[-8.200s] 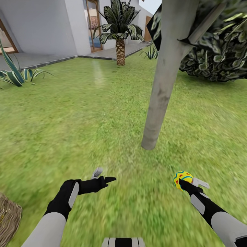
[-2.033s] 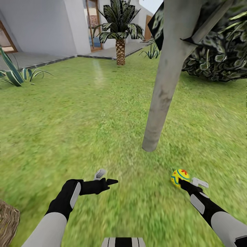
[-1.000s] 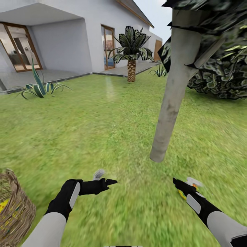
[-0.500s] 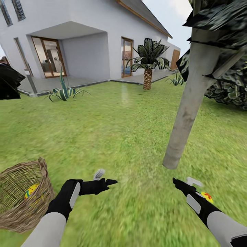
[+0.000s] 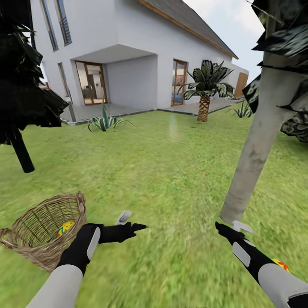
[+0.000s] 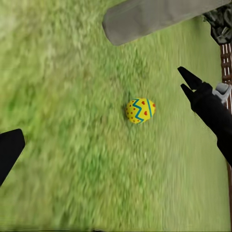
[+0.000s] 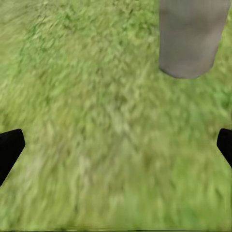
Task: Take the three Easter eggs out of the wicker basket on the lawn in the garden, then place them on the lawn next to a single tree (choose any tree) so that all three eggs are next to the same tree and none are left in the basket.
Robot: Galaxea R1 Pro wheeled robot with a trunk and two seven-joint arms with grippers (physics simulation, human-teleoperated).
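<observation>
Yellow, one egg (image 6: 140, 110) lies on the lawn (image 5: 171, 171) near the tree (image 5: 252, 162); at least one more sits in the basket (image 5: 25, 248). Both end effectors, left (image 5: 128, 222) and right (image 5: 229, 226), are released and empty. Most of the job seems left.

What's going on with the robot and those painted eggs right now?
Both pincers, left and right, open and empty. One Easter egg on the lawn near the tree. Another in the wicker basket. Nothing blocking.
</observation>
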